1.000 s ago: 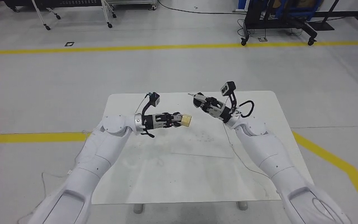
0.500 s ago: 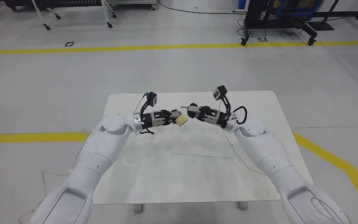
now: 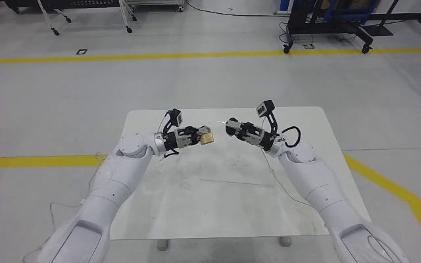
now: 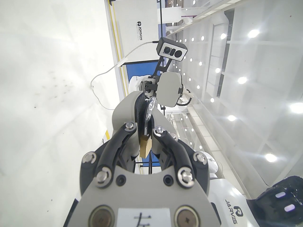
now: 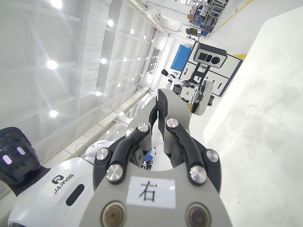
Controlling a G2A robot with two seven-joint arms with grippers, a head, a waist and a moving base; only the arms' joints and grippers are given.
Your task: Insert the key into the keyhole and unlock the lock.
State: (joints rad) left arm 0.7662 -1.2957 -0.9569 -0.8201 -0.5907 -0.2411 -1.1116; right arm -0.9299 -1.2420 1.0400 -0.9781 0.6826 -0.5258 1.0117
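The left gripper (image 3: 200, 137) is pinching the lock (image 3: 207, 138); the right gripper (image 3: 231, 126) is pinching the key (image 3: 222, 122). Both are hanging above the table (image 3: 296, 197), near but apart.

a white bench (image 3: 197, 210) is set on a grey floor (image 3: 197, 85) crossed by yellow lines (image 3: 131, 58); a dark wheeled frame (image 3: 329, 28) is parked beyond.

The lock (image 4: 144, 146) looks like matt brass with a glossy steel shackle (image 4: 149, 109). The table (image 3: 217, 204) is matt white and faintly scuffed.
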